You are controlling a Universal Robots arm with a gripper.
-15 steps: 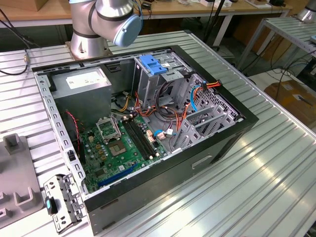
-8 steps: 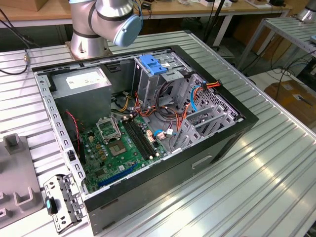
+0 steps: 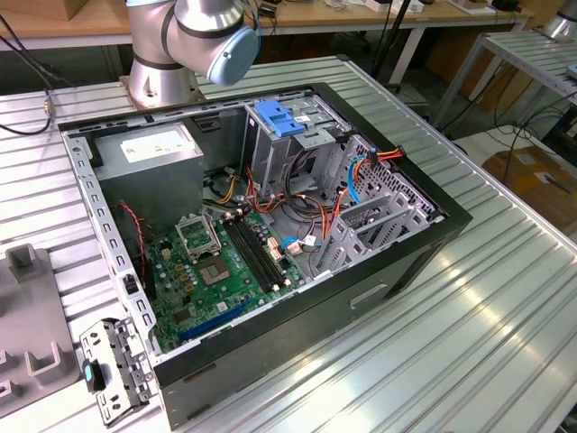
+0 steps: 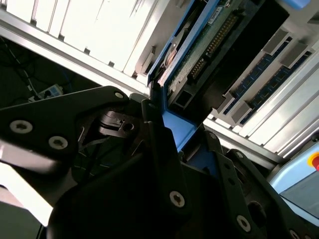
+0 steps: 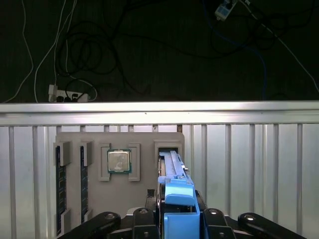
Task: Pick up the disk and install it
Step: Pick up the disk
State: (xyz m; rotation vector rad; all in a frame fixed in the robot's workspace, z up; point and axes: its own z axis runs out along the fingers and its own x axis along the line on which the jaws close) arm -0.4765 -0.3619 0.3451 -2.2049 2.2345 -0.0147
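Silver disk (image 5: 172, 167) w/ blue side rails, on edge btwn opening jaws, at grey tray's (image 5: 144, 191) slot.

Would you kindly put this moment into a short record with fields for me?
hand: opening around the disk, at its blue-railed sides
disk position: upright at a slot of the grey tray, not yet in the case
tray contents: processor, memory modules
computer case: open, lying on the ribbed metal table
drive cage: grey, with a blue latch on top
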